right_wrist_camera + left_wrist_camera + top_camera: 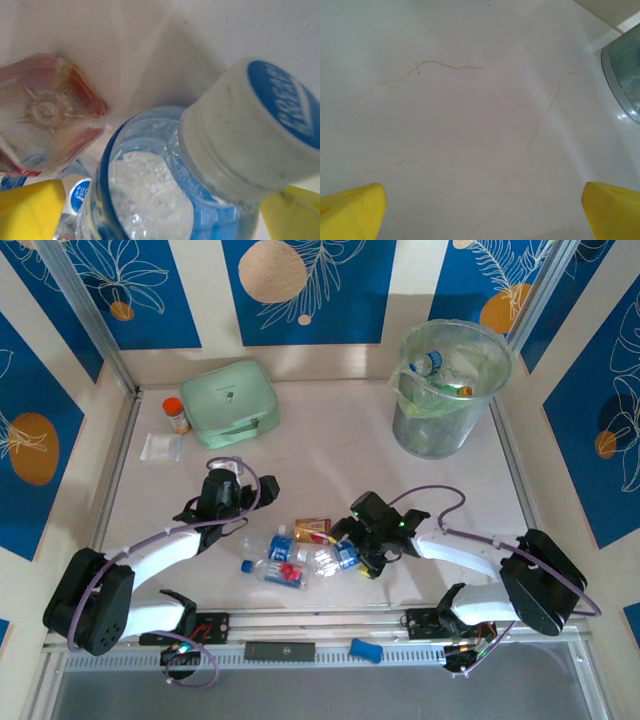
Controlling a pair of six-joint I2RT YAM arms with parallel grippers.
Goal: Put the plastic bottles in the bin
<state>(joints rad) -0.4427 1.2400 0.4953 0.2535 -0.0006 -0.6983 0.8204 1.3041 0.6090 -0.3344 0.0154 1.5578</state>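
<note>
Lower centre — four plastic bottles (283, 546); right gripper (160, 215) spread open astride one, left gripper (482, 210) open above table (470, 100). Upper right — one bin (440, 430).

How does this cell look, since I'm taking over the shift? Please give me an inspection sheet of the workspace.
Surface: pale table with thin vein lines; no spills seen.
Job's things: plastic bottles lie clustered near the front edge; bin stands upright at far right with a few bottles inside.
Clutter: mint-green case, orange-capped jar, clear packet, blue object at the near edge.
Grippers: left gripper open over bare table; right gripper open, a finger on either side of a white-capped bottle.
Cables: purple cables loop along both arms, off the bottles.
Surroundings: blue leaf-print wall panels, metal frame posts.
</note>
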